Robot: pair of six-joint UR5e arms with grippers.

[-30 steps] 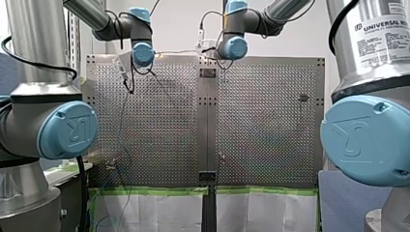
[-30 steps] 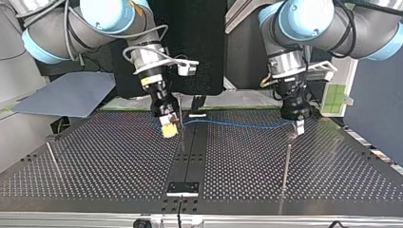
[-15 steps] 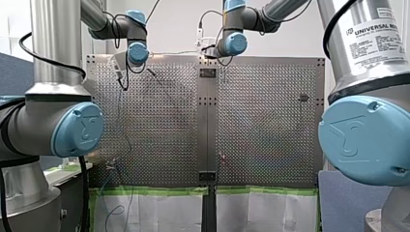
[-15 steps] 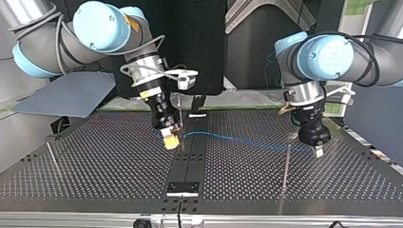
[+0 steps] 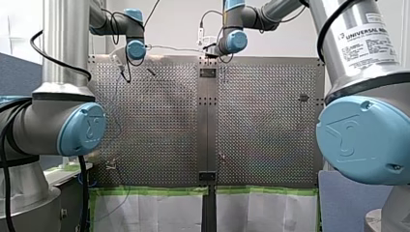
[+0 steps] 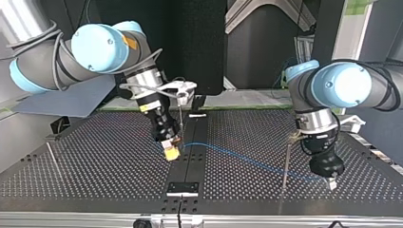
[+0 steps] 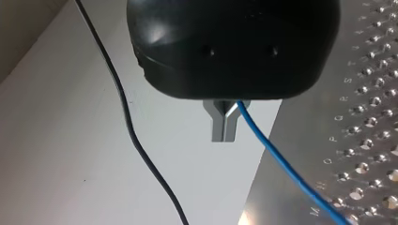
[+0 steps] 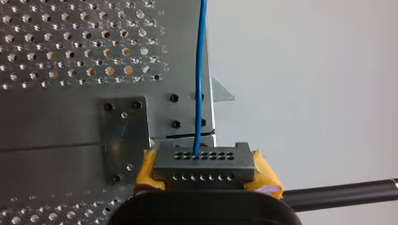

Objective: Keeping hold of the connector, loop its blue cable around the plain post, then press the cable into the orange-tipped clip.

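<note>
While my right gripper (image 6: 172,153) squeezes the grey connector (image 8: 204,161) between its yellow pads (image 8: 265,176) over the table's (image 6: 95,166) middle, the blue cable (image 6: 237,157) runs from it to my left gripper (image 6: 331,183). Its metal fingers (image 7: 224,126) pinch the cable beside the plain post (image 6: 285,161), near the table's edge nearest the top view's camera.

Slightly slack blue cable (image 6: 247,159) spanning the gap between my right gripper (image 6: 171,153) and my left gripper (image 6: 331,183), plain post (image 6: 285,166) upright just beside my left gripper, crossing that cable, thin upright rod (image 6: 180,118) close beside my right gripper, bare perforated table (image 6: 104,156) open outward of both.
</note>
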